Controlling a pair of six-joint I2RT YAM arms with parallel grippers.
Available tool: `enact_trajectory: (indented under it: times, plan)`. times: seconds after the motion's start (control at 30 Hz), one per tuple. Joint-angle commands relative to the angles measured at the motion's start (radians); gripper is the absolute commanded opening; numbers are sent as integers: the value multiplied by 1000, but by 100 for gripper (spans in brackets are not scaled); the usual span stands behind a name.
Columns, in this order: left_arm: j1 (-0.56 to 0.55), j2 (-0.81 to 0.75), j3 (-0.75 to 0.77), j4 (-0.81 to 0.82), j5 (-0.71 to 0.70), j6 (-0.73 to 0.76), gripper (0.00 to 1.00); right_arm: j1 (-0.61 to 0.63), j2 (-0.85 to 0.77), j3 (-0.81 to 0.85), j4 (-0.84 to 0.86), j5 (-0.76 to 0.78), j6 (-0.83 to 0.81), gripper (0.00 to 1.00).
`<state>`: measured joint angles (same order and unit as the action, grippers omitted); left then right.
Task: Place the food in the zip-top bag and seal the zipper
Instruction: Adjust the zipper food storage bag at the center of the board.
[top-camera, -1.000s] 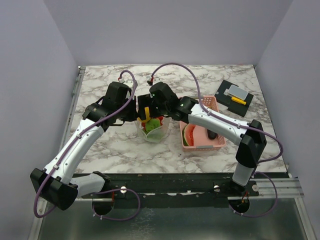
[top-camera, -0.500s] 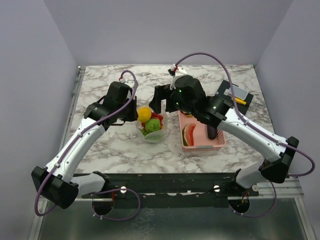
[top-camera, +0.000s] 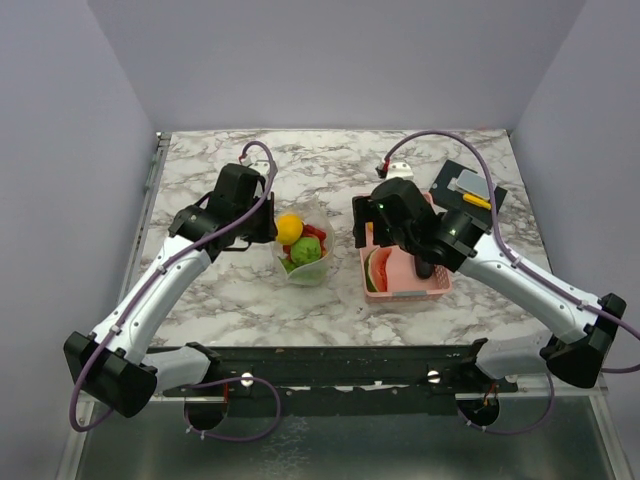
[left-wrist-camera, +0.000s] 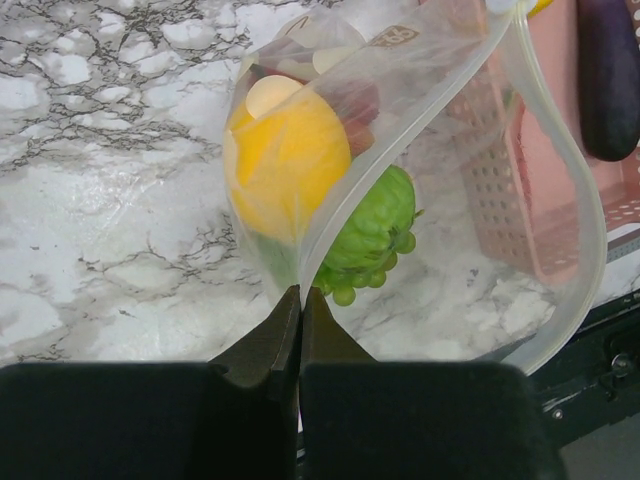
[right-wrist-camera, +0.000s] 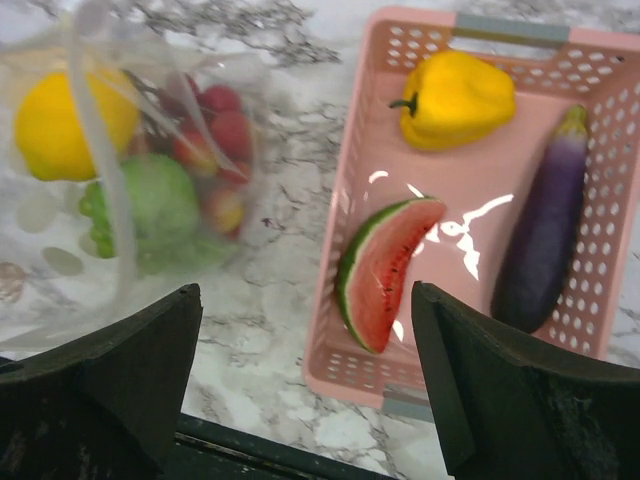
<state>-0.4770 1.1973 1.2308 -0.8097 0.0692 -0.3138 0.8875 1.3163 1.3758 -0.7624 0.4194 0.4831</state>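
Pinching the bag (left-wrist-camera: 480, 200) at its rim, your left fingers (left-wrist-camera: 265, 350) are clenched on the plastic. The bag stands mouth-open on the worktop (top-camera: 230, 290) beside the pink basket (right-wrist-camera: 470, 28), holding a yellow fruit (left-wrist-camera: 290, 160), green grapes (left-wrist-camera: 370, 225) and strawberries (right-wrist-camera: 215, 120). Your right fingers (right-wrist-camera: 110, 370) are spread wide, gripping nothing, above the basket's watermelon slice (right-wrist-camera: 380, 270), yellow pepper (right-wrist-camera: 455, 95) and aubergine (right-wrist-camera: 545, 235).

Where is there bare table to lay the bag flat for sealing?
Barest: the far strip of table behind the bag, left of the black mat. Also free: the near strip in front of bag and basket. Crowded: the gap between bag and basket, under the open right gripper. The left gripper pinches the bag's edge.
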Motion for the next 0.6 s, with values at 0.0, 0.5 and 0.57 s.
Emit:
enact_trajectory:
  times: [0.0, 0.5, 0.57]
  plan:
    - [5, 21, -53, 46, 11, -8, 0, -27, -39, -72, -55, 50, 38, 90]
    - [5, 45, 130, -39, -29, 6, 0, -124, 4, -142, -51, 34, 35, 90]
    - [4, 40, 96, -34, -44, 4, 0, -141, 17, -146, -57, 38, 33, 90]
